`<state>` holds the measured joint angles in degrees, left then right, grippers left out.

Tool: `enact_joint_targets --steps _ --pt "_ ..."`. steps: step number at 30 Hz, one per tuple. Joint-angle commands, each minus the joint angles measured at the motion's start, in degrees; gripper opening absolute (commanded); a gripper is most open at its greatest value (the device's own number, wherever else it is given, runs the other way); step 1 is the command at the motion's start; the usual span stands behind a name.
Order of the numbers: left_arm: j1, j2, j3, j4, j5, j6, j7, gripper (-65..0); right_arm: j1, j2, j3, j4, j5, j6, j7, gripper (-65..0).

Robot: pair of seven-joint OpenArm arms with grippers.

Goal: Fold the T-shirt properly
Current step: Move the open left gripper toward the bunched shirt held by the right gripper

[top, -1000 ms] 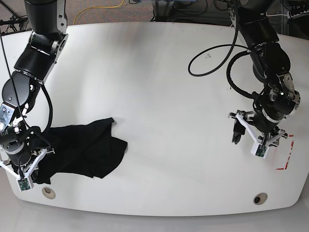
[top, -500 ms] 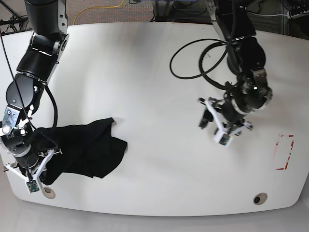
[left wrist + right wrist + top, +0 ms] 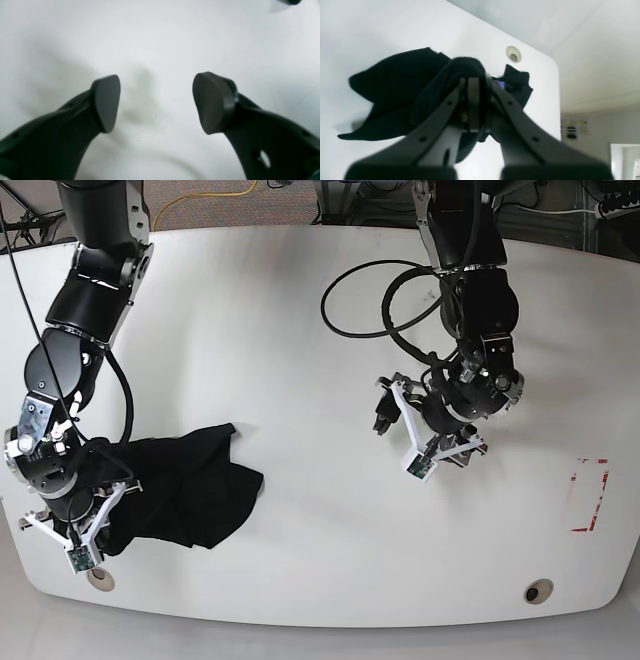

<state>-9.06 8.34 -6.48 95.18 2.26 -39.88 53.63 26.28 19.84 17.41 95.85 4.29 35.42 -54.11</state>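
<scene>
Looking for writing turns up nothing legible: no lettering on the T-shirt (image 3: 180,490) shows in any view, and the red outline (image 3: 591,495) near the table's right edge carries no text that can be read.

By count there is one T-shirt, two arms, two round holes in the white table (image 3: 300,310), one at the near left corner (image 3: 98,576) and one near the front right (image 3: 538,591), plus one red outline.

From the left of the base view: the right gripper (image 3: 85,515) sits over the crumpled black T-shirt, which lies bunched at the table's front left corner, its right edge trailing toward the middle. Further right, over bare table and well apart from the cloth, hangs the left gripper (image 3: 400,425) with a black cable looped above it. Furthest right lies the red outline.

The right wrist view shows what the base view cannot: the right gripper (image 3: 472,82) has its fingers pressed together, pinching a fold of the T-shirt (image 3: 395,82) that humps over the fingertips, with the corner hole (image 3: 513,54) just beyond. The left wrist view shows the left gripper (image 3: 156,102) spread wide, its two dark pads (image 3: 106,102) apart above blank white surface, nothing between them.
</scene>
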Motion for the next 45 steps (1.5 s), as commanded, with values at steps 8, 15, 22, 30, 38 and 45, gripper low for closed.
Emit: enact_joint_targets --steps 8,15,22,30,38,45 --pt "-4.3 0.7 7.3 -11.0 1.2 11.7 -13.2 -13.6 0.1 1.1 0.7 1.5 0.4 -0.8 1.9 -64.9" --pt "-10.1 0.7 9.8 -23.8 -2.7 11.1 -18.2 -13.9 0.0 1.3 0.8 1.3 0.2 -1.1 1.9 -64.9" --pt "-12.9 0.7 9.6 -30.5 -8.9 7.7 -19.6 -14.3 -0.5 1.4 0.9 1.4 0.3 -1.2 1.8 -64.8" --pt "-17.0 0.7 6.9 -38.8 -14.3 5.3 -21.2 -14.5 -0.7 1.1 0.9 1.4 0.4 -0.8 1.4 -65.0" --pt "-23.4 0.7 1.4 -49.2 -14.4 5.6 -25.2 -14.3 -0.9 0.9 0.7 1.4 0.5 -1.0 1.4 -65.0" --pt "-24.3 0.7 4.1 -50.4 -17.2 7.2 -27.8 -14.0 -1.3 0.6 0.5 1.6 0.6 -0.9 1.2 -65.0"
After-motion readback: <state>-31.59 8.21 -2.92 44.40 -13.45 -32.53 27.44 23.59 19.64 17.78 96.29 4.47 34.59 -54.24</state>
